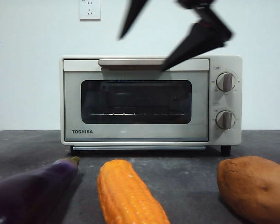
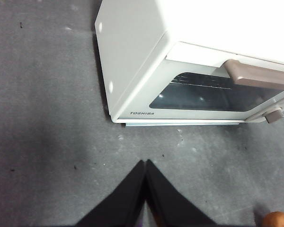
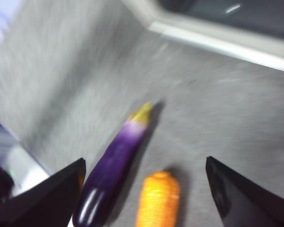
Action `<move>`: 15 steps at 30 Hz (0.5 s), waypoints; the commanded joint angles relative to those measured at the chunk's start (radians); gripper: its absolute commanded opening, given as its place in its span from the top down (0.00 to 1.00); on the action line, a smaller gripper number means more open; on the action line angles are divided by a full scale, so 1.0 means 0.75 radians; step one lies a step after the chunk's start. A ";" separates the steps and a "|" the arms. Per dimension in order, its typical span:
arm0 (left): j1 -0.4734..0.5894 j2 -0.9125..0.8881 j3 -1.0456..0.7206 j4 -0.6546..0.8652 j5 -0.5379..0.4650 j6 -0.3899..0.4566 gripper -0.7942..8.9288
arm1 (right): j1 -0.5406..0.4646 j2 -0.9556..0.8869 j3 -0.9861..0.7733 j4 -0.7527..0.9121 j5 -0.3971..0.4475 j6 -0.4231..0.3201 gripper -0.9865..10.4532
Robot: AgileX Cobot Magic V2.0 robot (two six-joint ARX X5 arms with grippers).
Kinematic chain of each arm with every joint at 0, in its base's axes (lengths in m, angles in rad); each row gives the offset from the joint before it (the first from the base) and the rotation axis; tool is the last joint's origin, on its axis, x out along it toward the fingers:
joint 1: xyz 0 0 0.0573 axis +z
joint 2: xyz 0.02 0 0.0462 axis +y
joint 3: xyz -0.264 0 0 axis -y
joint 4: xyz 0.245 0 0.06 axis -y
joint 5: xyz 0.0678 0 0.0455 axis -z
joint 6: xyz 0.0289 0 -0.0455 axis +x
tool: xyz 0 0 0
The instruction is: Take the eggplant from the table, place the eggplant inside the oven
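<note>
Purple eggplant (image 3: 114, 166) lies on the tabletop (image 1: 186, 175) near-left of the shut oven (image 1: 150, 100), stem pointing far; the right tool (image 3: 144, 189), spread wide, hovers above, nearer than the closed left tool (image 2: 145, 163).

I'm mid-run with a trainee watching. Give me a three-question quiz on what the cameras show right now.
1. True or false: the oven door is shut.
2. Which vegetable lies between the eggplant and the sweet potato on the table? A) corn cob B) carrot C) potato
3. Which pincer is open above the vegetables, and which is closed?

Key:
1. True; the door sits flush, handle at the top.
2. A, the corn cob.
3. The right pincer is open, its jaws spread wide above the eggplant and corn; the left pincer is closed over bare table near the oven's front corner.
</note>
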 commanded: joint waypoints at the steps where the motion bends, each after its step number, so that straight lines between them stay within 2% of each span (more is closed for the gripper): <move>1: -0.003 0.009 0.030 0.016 0.004 0.019 0.91 | 0.094 0.152 0.128 -0.089 0.073 0.013 0.55; 6: -0.003 0.009 0.030 0.016 0.004 0.019 0.91 | 0.222 0.400 0.312 -0.236 0.152 0.014 0.55; 10: -0.003 0.009 0.030 0.016 -0.007 0.037 0.91 | 0.294 0.547 0.391 -0.243 0.163 0.014 0.55; 15: -0.003 0.009 0.030 0.016 -0.086 0.043 0.91 | 0.350 0.695 0.437 -0.223 0.162 0.020 0.55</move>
